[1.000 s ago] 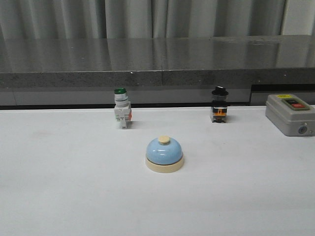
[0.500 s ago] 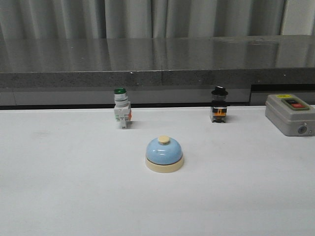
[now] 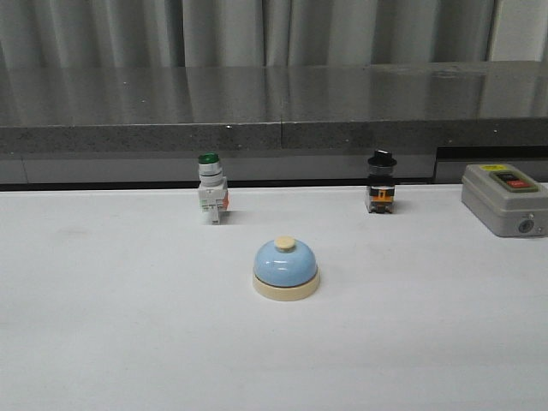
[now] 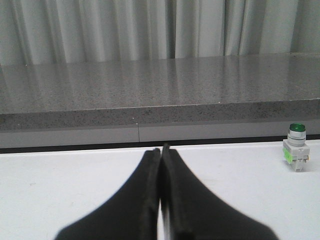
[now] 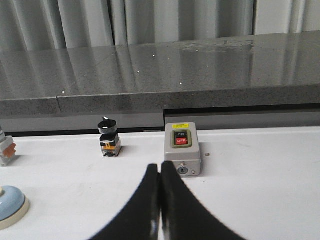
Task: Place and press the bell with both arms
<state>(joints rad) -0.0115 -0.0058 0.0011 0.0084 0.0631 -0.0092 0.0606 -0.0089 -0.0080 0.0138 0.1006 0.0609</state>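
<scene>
The light-blue bell [image 3: 286,267] with a cream base and knob stands upright near the middle of the white table in the front view. Its edge also shows in the right wrist view [image 5: 10,206]. Neither arm appears in the front view. My left gripper [image 4: 161,150] is shut and empty, low over the table, with the bell out of its view. My right gripper [image 5: 160,166] is shut and empty, pointing toward the grey box, with the bell off to its side.
A green-capped white push-button switch [image 3: 211,199] and a black-knobbed switch [image 3: 381,182] stand at the table's back. A grey box with red and green buttons [image 3: 508,199] sits at the back right. A grey stone ledge [image 3: 274,120] runs behind the table.
</scene>
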